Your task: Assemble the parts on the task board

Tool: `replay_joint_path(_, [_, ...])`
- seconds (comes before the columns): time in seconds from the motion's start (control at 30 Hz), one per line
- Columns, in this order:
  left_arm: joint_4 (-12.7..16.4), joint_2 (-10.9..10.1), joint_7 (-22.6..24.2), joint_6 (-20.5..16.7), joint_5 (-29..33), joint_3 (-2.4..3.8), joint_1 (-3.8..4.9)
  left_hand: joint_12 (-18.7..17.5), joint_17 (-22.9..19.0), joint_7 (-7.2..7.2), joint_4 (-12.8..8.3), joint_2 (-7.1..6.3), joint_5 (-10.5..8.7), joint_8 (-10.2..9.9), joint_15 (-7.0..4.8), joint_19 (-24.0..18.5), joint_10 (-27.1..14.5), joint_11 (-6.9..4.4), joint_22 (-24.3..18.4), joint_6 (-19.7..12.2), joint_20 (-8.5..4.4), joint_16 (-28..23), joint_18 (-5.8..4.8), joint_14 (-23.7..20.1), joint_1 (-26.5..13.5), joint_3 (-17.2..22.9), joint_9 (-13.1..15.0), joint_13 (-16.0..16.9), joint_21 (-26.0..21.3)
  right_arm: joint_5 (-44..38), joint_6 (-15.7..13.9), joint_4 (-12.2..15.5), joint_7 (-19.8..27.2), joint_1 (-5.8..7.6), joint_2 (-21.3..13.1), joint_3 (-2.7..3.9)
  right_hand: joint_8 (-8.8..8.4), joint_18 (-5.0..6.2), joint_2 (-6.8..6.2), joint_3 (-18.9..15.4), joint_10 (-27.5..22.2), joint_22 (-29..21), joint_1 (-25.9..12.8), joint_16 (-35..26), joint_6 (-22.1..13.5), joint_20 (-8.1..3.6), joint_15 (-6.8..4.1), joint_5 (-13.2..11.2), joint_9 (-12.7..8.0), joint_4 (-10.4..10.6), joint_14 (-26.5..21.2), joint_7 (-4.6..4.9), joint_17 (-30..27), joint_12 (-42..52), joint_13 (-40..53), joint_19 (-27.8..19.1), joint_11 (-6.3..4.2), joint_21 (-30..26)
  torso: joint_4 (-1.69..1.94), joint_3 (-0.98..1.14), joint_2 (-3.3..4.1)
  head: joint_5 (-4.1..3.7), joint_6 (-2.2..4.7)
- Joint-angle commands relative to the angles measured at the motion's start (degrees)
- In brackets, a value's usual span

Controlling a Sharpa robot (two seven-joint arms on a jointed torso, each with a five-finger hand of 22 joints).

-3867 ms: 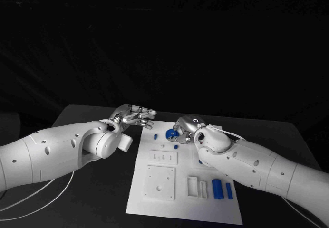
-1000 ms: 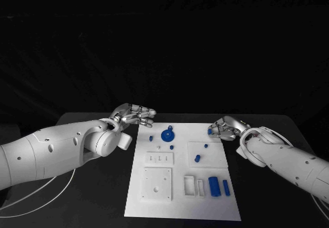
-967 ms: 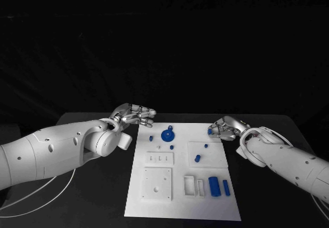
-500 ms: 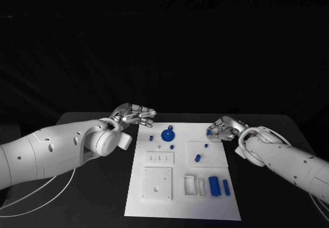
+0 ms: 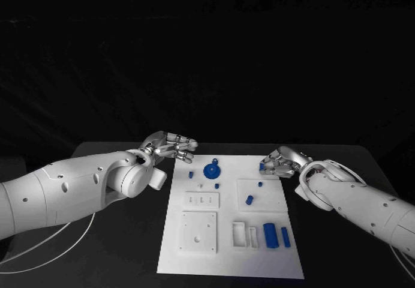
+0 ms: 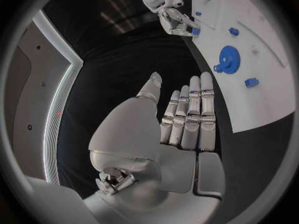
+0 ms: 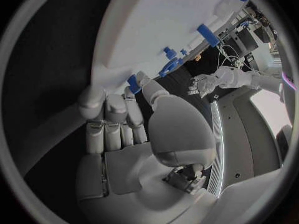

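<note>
On the black table lies the white board, its long side running from 6 to 12 o'clock. Nearest, toward 5 o'clock on the board, 2 blue bars lie side by side, just beside 2 white slots; a white square plate sits at 7 o'clock. Mid-board, a small blue peg stands on a raised white pad, and a tiny blue piece sits left of it. Farther on, near 12 o'clock, a blue gear lies flat with a small blue stud at its 9 o'clock. The right hand is at the board's far right edge, fingers curled, its fingertips on a blue part; whether it pinches it I cannot tell. The left hand hovers beyond the far left corner, off the board, fingers straight and pressed together, holding nothing.
</note>
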Motion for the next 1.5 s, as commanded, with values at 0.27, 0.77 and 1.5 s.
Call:
replay_joint_path(0.27, [-1.67,2.53,-11.04,2.17,-10.84,1.89,2.35,6.38,15.4,-4.27,2.61,0.42,3.55,-0.03,-7.37,4.28,18.97,-7.24,12.17,7.23,-7.82,23.14,-2.22,9.45,-4.22,0.67,0.57,3.63,18.87,-0.98,-0.4,6.39,-4.74,1.37,-1.21,0.02,0.36,-0.41,0.89,1.48,0.37,5.36,0.01,-0.26,0.73,-0.47,-0.39,0.86,0.13,-0.7,-0.03,0.08,0.15,0.53,3.5,3.44,-0.2,0.07,-0.48,-0.02,-0.81,0.35,0.29])
replay_joint_path(0.77, [-9.11,10.81,-24.48,12.78,-18.32,2.04,5.33,39.21,49.51,-6.14,6.96,-1.64,2.38,-0.12,-10.25,2.62,14.2,-9.9,38.19,9.46,-10.74,66.02,-1.06,5.18,-11.2,1.55,13.57,35.69,42.26,-4.6,2.89,11.95,-10.64,3.43,0.77,-0.06,0.36,-0.37,0.76,1.95,0.41,5.28,-0.24,-0.28,0.65,-0.52,-0.42,0.11,0.13,-0.7,-0.01,0.09,0.18,0.59,3.64,3.45,-0.2,0.01,-0.81,-0.09,-1.76,1.21,0.46])
replay_joint_path(1.5, [-12.53,17.08,-35.45,14.31,-26.59,1.37,5.61,39.75,51.21,-7.52,14.2,-6.92,2.81,-0.11,-10.69,4.07,13.42,-10.59,48.41,9.43,-11.02,66.06,-1.58,5.22,-13.1,5.49,41.23,41.84,36.49,-5.71,5.75,13.32,-14.01,4.95,5.25,-1.32,0.35,-0.36,0.78,1.89,0.39,5.22,-0.44,-0.29,0.64,-0.54,-0.46,-0.05,0.14,-0.67,-0.01,0.08,0.2,0.57,3.67,3.44,-0.18,-0.01,-0.86,-0.29,-1.63,0.68,0.33])
